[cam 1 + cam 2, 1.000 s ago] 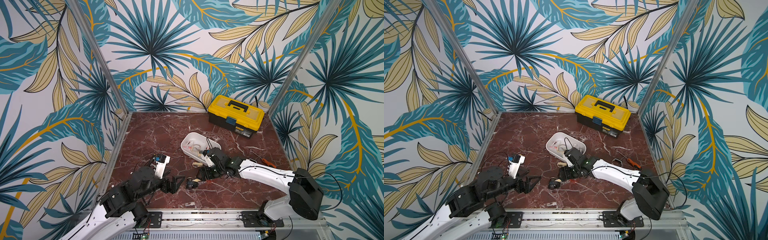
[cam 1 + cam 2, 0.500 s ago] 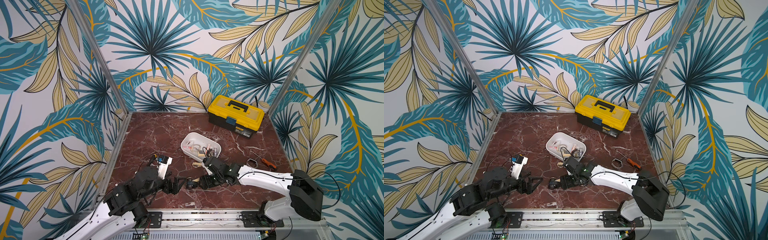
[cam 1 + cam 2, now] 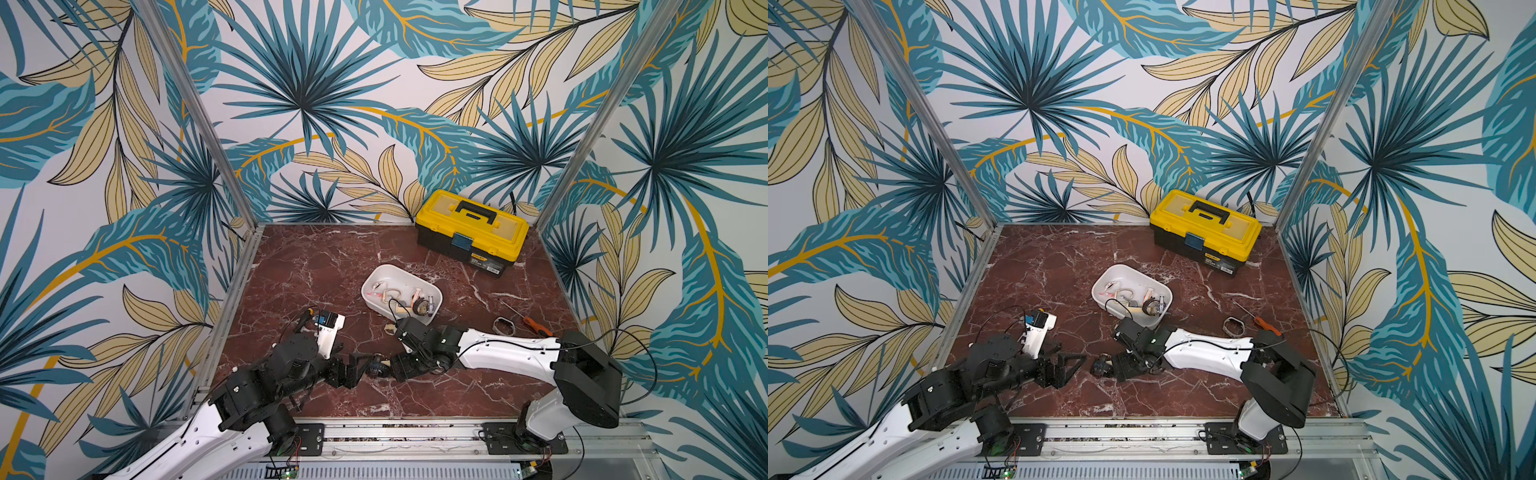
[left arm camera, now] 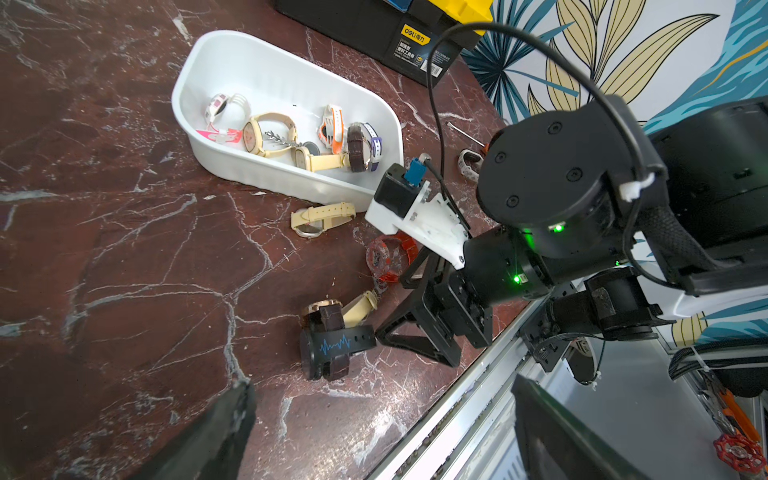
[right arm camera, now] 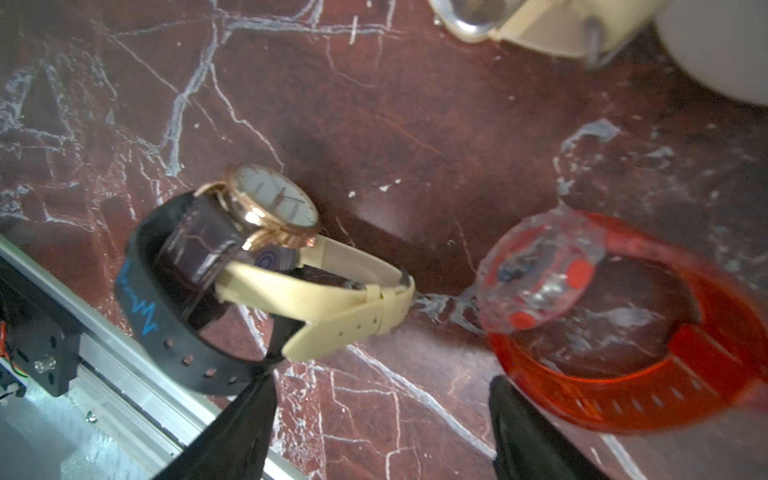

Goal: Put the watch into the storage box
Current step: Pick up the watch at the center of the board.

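Both pairs of jaws stand wide and hold nothing: my right gripper (image 5: pixel 382 384) sits low near the front edge of the tabletop (image 3: pixel 316 266), one finger just beside the black-strapped watch (image 5: pixel 137 299) tangled with a gold-rimmed watch (image 5: pixel 274 199), the red watch (image 5: pixel 536 278) by the other finger, and my left gripper (image 4: pixel 382 388) faces that tangle. Mid-tabletop, the storage box (image 4: pixel 266 70) holds several watches (image 4: pixel 270 137), a cream watch (image 4: pixel 322 214) just outside its near wall.

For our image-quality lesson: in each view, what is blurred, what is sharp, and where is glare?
Right wrist view: the red watch is smeared, the rose-gold watch is sharp with glare on its bezel. Left wrist view: the storage box is crisp. In both top views: even light, no blur.
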Tool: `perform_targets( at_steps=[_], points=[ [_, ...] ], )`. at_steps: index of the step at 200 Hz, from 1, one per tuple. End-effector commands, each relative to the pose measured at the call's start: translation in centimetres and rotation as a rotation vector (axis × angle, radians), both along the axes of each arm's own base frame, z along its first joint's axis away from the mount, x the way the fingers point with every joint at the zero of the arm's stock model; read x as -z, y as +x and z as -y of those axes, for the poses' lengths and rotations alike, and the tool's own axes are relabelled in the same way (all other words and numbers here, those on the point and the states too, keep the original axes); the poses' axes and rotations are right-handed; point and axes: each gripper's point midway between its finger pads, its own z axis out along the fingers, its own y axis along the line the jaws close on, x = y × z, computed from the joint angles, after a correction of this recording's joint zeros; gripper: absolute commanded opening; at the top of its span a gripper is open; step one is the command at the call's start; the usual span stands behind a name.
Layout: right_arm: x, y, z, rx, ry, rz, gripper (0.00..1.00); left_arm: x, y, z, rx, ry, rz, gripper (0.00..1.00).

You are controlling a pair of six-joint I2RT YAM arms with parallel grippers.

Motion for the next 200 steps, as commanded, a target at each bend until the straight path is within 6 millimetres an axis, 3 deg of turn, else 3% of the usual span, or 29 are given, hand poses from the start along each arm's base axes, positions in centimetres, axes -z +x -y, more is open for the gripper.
perform_targets(
  at_steps=[1, 55, 148, 200],
  points=[
    [-0.1, -0.1, -1.5, -0.032, 0.014, 0.008, 0.83, 1.0, 0.3, -0.3, -0.017, 0.026, 0.001, 1.0],
    [-0.6, -0.1, -4.0, -0.084, 0.036, 0.02, 0.83, 1.3, 0.5, -0.8, -0.044, 0.05, 0.001, 1.0],
    [-0.9, -2.3, -4.1, -0.245, 0.168, 0.023, 0.83, 1.7, 0.6, -0.9, -0.051, 0.061, -0.006, 1.0],
    [-0.5, -1.9, -3.1, -0.295, 0.174, 0.018, 0.83, 1.8, 0.6, -1.0, -0.057, 0.064, -0.011, 1.0]
  ],
)
